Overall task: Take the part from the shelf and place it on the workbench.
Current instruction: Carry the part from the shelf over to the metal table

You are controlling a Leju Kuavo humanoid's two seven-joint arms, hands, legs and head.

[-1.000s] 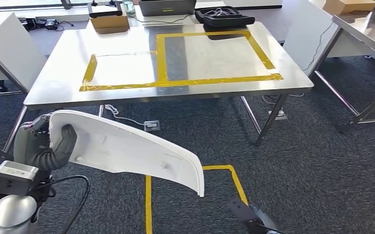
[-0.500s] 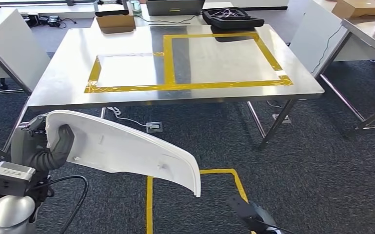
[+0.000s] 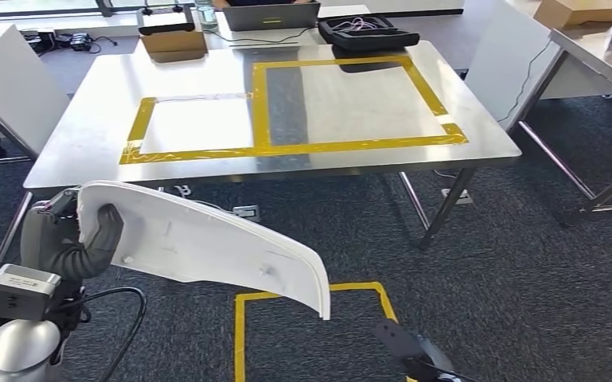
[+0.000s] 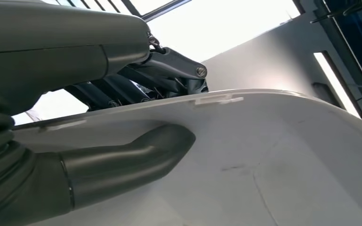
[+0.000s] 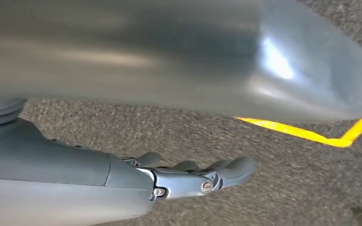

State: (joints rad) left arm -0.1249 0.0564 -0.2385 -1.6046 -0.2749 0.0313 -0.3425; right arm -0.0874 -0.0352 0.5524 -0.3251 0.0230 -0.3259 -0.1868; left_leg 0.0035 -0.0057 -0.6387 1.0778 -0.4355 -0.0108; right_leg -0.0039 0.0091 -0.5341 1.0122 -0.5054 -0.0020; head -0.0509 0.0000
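Note:
My left hand [image 3: 72,239] grips a long white curved part [image 3: 207,247] by its left end, thumb on its inner face, and holds it low in front of me over the carpet. In the left wrist view the thumb [image 4: 122,160] presses on the part [image 4: 273,160], with the fingers behind its rim. The steel workbench [image 3: 72,151] stands ahead, marked with yellow taped rectangles [image 3: 350,87]. My right hand [image 3: 406,350] hangs low at my side. Seen from the right wrist, my right hand [image 5: 188,176] holds nothing and its fingers are stretched out above the carpet.
At the workbench's far edge sit a cardboard box [image 3: 173,41], a laptop [image 3: 274,12] and a black case [image 3: 370,33]. Another steel table [image 3: 605,48] stands to the right, a white panel [image 3: 8,79] to the left. A yellow tape outline [image 3: 310,290] marks the carpet below the part.
The whole view has shifted as the camera moved: the workbench sits slightly further left and the floor tape lower in frame. The part stays held in my left hand the same way.

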